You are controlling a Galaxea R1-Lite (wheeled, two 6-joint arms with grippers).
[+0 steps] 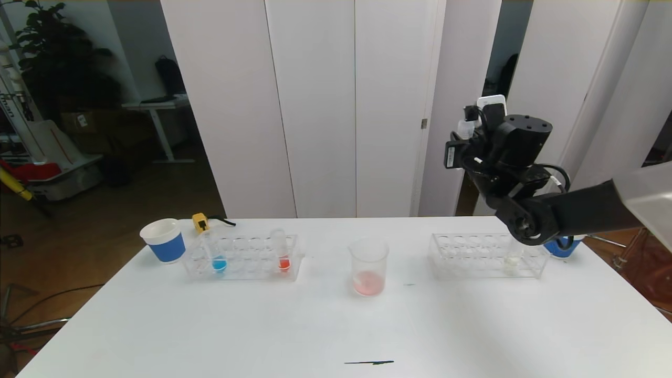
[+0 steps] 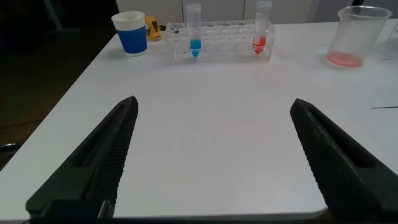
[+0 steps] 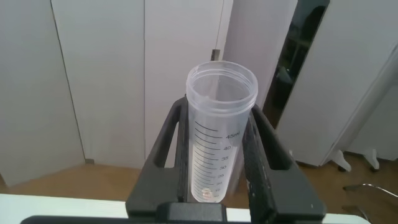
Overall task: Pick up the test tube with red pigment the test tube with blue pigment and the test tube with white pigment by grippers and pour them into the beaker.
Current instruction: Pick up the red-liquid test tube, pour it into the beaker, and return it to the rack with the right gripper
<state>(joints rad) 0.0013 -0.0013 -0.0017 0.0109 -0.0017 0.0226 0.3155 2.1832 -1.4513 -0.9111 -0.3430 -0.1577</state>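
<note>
Worktop lies bare before the beaker at centre. Right pincer, raised above the right rack, clamps a graduated tube. Left pincer gapes near the worktop's front edge. Blue tube stands in the left rack.

1. Lighting's pretty even and bright overall; the white table is close to blown out, with barely any shadows on it.
2. Back left of the room in the head view is way dimmer, and the plant is mostly a dark shape.
3. Left wrist view: the near black fingers look soft.
4. Right wrist view is crisp on the clear tube, with its printed scale readable.
</note>
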